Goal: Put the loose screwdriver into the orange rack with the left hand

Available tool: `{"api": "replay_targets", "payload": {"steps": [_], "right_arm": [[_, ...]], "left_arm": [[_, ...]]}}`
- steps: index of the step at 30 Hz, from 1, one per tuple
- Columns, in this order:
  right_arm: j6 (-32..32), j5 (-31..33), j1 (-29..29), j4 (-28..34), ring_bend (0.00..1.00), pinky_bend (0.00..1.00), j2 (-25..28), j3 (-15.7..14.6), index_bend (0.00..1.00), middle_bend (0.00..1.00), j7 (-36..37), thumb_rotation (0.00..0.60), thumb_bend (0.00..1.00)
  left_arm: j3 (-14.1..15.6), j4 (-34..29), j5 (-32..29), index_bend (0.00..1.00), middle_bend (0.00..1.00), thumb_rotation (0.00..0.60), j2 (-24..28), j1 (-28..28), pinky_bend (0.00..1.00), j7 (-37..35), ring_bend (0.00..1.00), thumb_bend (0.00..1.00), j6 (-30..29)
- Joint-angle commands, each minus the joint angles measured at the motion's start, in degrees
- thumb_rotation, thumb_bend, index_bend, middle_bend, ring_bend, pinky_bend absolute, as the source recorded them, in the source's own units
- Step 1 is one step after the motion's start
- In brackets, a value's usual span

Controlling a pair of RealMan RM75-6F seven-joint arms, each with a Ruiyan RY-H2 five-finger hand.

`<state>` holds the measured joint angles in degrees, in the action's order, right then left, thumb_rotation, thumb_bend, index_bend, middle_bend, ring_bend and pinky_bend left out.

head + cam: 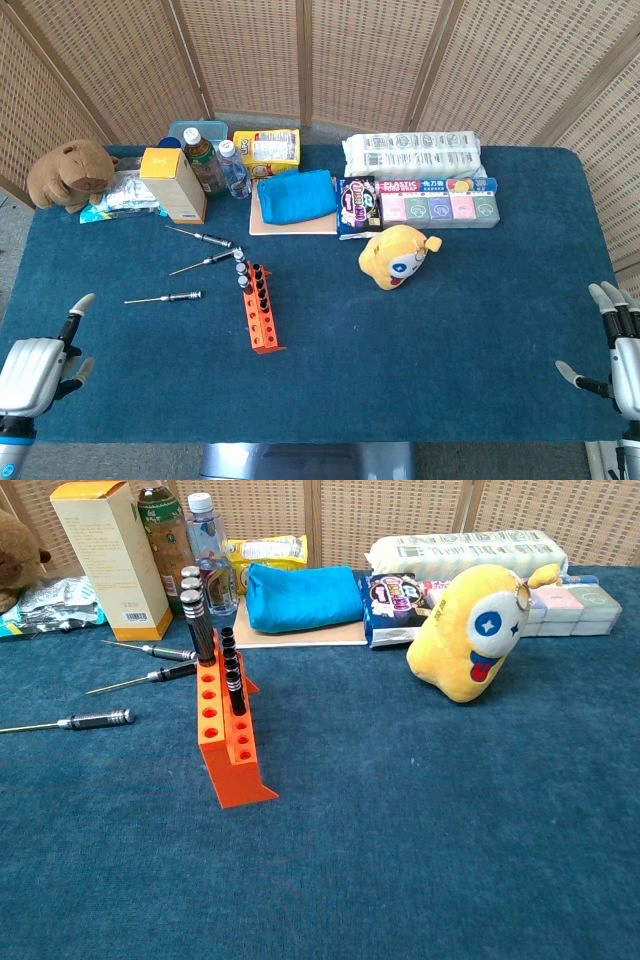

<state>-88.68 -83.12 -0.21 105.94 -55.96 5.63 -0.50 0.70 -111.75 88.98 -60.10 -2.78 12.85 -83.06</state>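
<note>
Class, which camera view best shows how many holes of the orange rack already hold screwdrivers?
The chest view: the orange rack stands close, end-on, with its empty holes and the upright handles at its far end easy to tell apart. The head view shows the orange rack from above, small, with the filled holes hard to count.

Head view: high above the near edge, tilted steeply down over the whole blue table toward the wicker screen behind. Chest view: low, close, tilted down across the cloth (far less ground covered). Shared by both: orange rack, yellow plush, back row of packages.
</note>
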Motion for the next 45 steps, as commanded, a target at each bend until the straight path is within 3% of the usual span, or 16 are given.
{"api": "replay_targets", "payload": {"steps": [1, 6, 11, 14, 22, 33, 42, 45], "right_arm": [[0.48, 0.33, 0.23, -0.13, 0.00, 0.00, -0.04, 0.02, 0.00, 0.05, 0.18, 0.600, 0.01], [1.87, 1.32, 0.67, -0.52, 0.00, 0.00, 0.20, 0.06, 0.00, 0.05, 1.20, 0.600, 0.01], [3.61, 2.43, 1.29, -1.11, 0.00, 0.00, 0.38, 0.14, 0.00, 0.05, 2.45, 0.600, 0.01], [4.67, 3.18, 1.71, -1.59, 0.00, 0.00, 0.29, 0.22, 0.00, 0.05, 2.84, 0.600, 0.01], [6.43, 5.10, 2.42, -2.43, 0.00, 0.00, 0.29, 0.66, 0.00, 0.05, 3.93, 0.600, 0.01], [8.13, 6.40, 3.16, -2.97, 0.00, 0.00, 0.19, 0.77, 0.00, 0.06, 4.38, 0.600, 0.01], [8.71, 7.25, 3.34, -3.32, 0.00, 0.00, 0.40, 0.94, 0.00, 0.06, 5.12, 0.600, 0.01], [8.89, 7.41, 3.35, -3.41, 0.00, 0.00, 0.50, 0.90, 0.00, 0.06, 5.35, 0.600, 0.02]], "left_arm": [[-1.38, -2.52, -3.89, 0.09, 1.00, 0.600, 0.10, -2.24, 1.00, 5.12, 1.00, 0.32, 3.38], [-4.36, -4.07, -11.71, 0.23, 1.00, 0.600, -1.26, -6.11, 1.00, 9.98, 1.00, 0.32, 8.13], [-6.86, -2.93, -19.76, 0.27, 1.00, 0.600, -5.47, -10.06, 1.00, 15.19, 1.00, 0.33, 11.33], [-8.17, -1.58, -24.74, 0.36, 1.00, 0.600, -8.10, -12.25, 1.00, 17.14, 1.00, 0.34, 12.88], [-8.69, 0.44, -29.06, 0.55, 1.00, 0.600, -11.22, -14.93, 1.00, 20.63, 1.00, 0.34, 12.81], [-9.88, 4.18, -33.57, 0.54, 1.00, 0.600, -14.38, -18.90, 1.00, 23.30, 1.00, 0.34, 12.68], [-9.62, 5.13, -36.72, 0.15, 1.00, 0.600, -15.87, -21.85, 1.00, 25.17, 1.00, 0.28, 14.21], [-9.51, 4.79, -37.60, 0.10, 1.00, 0.600, -16.12, -22.52, 1.00, 25.92, 1.00, 0.28, 13.77]]}}
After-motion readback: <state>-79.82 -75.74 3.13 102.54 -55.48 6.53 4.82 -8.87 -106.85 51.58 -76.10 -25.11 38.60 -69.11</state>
